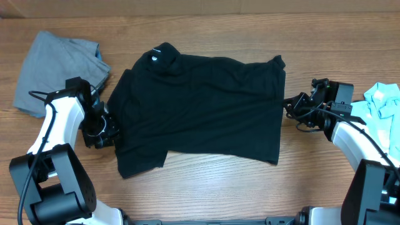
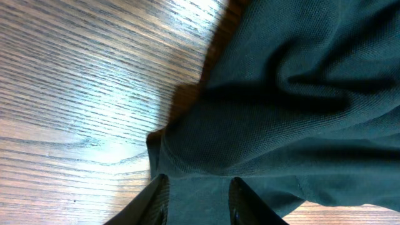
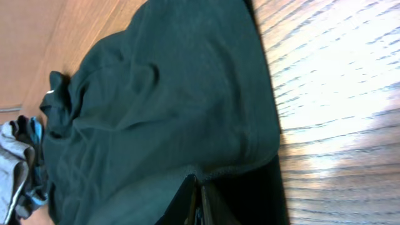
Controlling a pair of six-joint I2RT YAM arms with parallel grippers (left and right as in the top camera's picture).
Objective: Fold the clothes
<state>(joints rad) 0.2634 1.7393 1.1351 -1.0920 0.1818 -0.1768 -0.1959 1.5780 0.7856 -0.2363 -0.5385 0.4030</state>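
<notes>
Shirt pos: black shirt [image 1: 206, 106] is laid across centre of overhead frame on wood table [image 1: 206, 194]. Collar w/ white label [image 1: 154, 57] sits at its upper left, one sleeve at lower left.
Other clothes: grey garment [image 1: 56, 69] is seen folded at upper left. Light-blue garment [image 1: 384, 103] is at right edge, partly cut off. Both lie apart from shirt.
L jaws: left gripper [image 1: 107, 128] is set at shirt's left edge, mid-left of frame. In wrist view fingers [image 2: 155, 199] are parted narrowly w/ a folded cloth edge lying between them. No squeeze on cloth is seen, so it's judged as not gripping.
R jaws: right gripper [image 1: 291, 105] is set at shirt's right edge, mid-right. In wrist view jaws are pressed together at bottom centre w/ hem running into them, so it's judged as pinched on shirt.
Handling: cloth is judged light, soft & limp, so sag and drape are expected when lifted. Knit surface is prob. not slippery and not fragile. Wrinkles are picked up easily, and layers may be dragged together.
Grip pts: hem, seams or corners are best taken, where cloth is doubled & thicker. Two pts well apart are needed so an edge is held taut.
Risk: thin hem may be pulled out of pinch if dragged sideways across table.
</notes>
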